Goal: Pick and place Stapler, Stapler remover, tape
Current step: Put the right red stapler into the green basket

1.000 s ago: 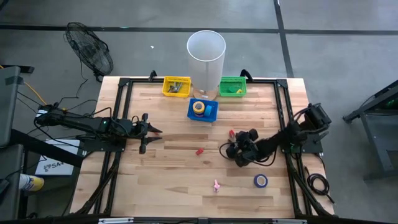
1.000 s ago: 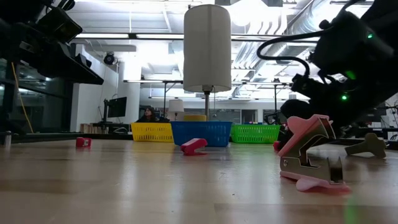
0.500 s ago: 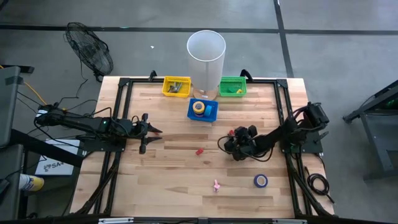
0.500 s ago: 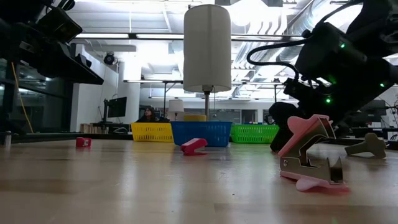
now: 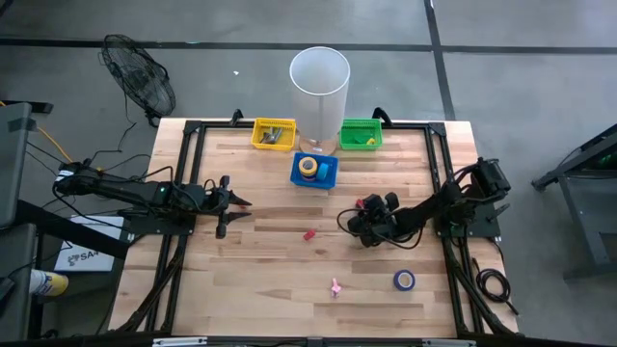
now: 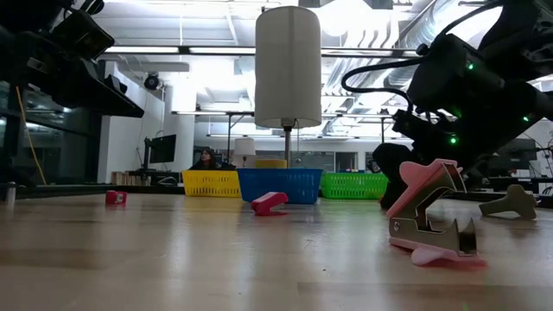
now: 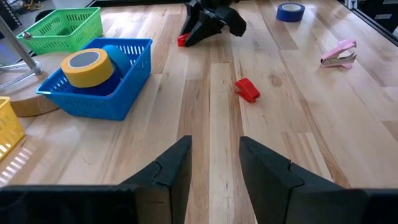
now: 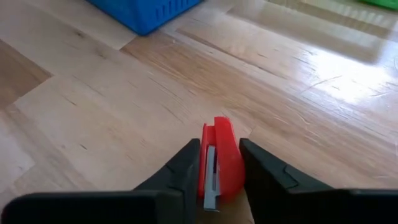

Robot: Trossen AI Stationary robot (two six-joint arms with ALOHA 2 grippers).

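Now the right gripper (image 8: 219, 163), spread wide a moment ago, has pinched its fingers onto the small red plastic stapler (image 8: 219, 160) on the pale wooden table (image 5: 270, 241), so the pick looks secured and ready for lifting.

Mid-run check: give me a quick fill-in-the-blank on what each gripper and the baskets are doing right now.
1. The right gripper is shut on a small ____ stapler.
2. The yellow tape roll lies in the ____ basket.
3. The left gripper holds ____.
4. The blue tape roll lies on the ____.

Missing words: red; blue; nothing; table
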